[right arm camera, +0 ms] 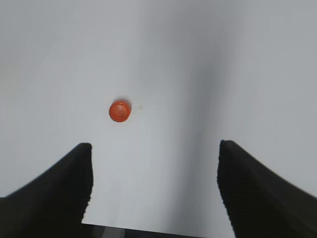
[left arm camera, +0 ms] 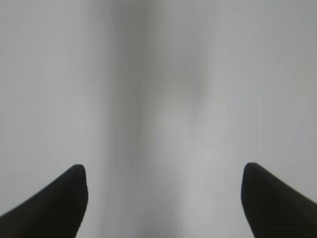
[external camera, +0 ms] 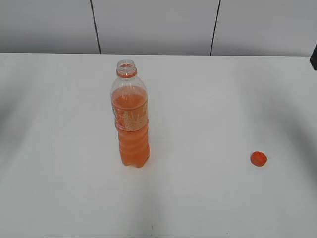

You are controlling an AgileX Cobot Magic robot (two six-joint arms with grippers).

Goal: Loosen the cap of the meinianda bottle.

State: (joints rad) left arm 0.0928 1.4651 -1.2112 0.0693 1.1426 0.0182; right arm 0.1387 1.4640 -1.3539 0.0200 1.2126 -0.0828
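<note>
The meinianda bottle stands upright left of the middle of the white table, with orange drink inside, an orange label band and an orange neck ring. Its mouth is open, with no cap on it. The orange cap lies on the table at the right, well apart from the bottle; it also shows in the right wrist view. My right gripper is open and empty, above the table's edge, with the cap ahead and to the left. My left gripper is open and empty over bare table. Only the tip of my right gripper shows in the exterior view.
The white table ends at a grey panelled wall at the back. The dark tip of my right gripper shows at the right edge of the exterior view. The table's edge shows at the bottom of the right wrist view.
</note>
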